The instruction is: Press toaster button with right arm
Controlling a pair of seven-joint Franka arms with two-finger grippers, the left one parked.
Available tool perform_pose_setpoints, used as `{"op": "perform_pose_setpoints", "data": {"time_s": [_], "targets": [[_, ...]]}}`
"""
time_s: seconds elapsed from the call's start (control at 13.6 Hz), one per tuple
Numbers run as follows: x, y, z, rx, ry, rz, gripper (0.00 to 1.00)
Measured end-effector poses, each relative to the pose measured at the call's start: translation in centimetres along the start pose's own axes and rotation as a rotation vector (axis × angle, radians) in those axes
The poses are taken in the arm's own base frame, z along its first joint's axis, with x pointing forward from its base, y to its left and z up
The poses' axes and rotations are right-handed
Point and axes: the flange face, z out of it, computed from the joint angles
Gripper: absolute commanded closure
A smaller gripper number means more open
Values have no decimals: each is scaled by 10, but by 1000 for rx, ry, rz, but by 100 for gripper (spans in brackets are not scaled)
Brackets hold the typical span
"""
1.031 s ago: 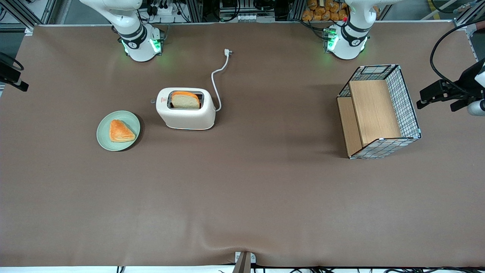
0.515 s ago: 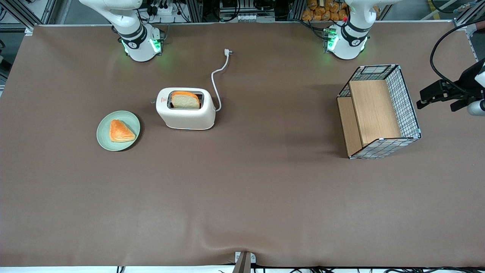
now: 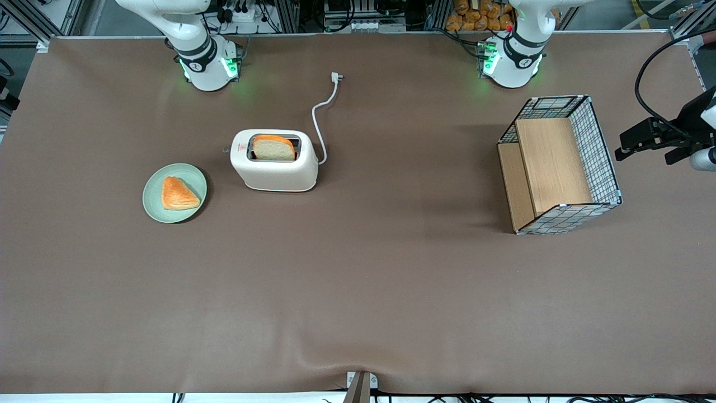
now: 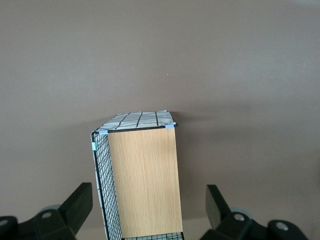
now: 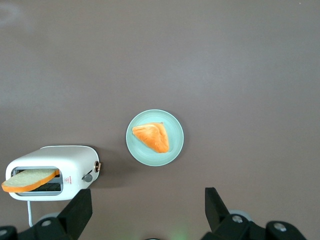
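The gripper (image 5: 148, 215) is hanging high over the table (image 3: 358, 291) with its fingers (image 5: 80, 210) spread wide, holding nothing. The toaster (image 3: 274, 162) is sitting out in the open with a bread slice (image 3: 273, 148) sticking up from its slot. Its button (image 5: 88, 177) is poking out of the narrow end facing the green plate (image 3: 174, 192), which is lying at about 8 o'clock from the toaster with a clear gap between them. The cord (image 3: 320, 120) is trailing off toward 1 o'clock. The wire basket (image 3: 559, 162) is sitting well apart, toward the parked arm's end.
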Motion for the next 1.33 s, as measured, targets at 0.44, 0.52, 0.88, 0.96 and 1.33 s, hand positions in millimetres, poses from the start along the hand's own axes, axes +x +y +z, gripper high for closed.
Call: {"op": "perform_pose_setpoints", "data": {"time_s": [0.44,0.52,0.88,0.96,1.33], "targets": [[2,-25,1,-15,-5,-47,0],[2,-25,1,-15,-6,-48,0],[2,-25,3,-18,-15,-47,0],[2,-25,4,-19,-18,-47,0],[6,-26,16,-18,-53,-48,0]]}}
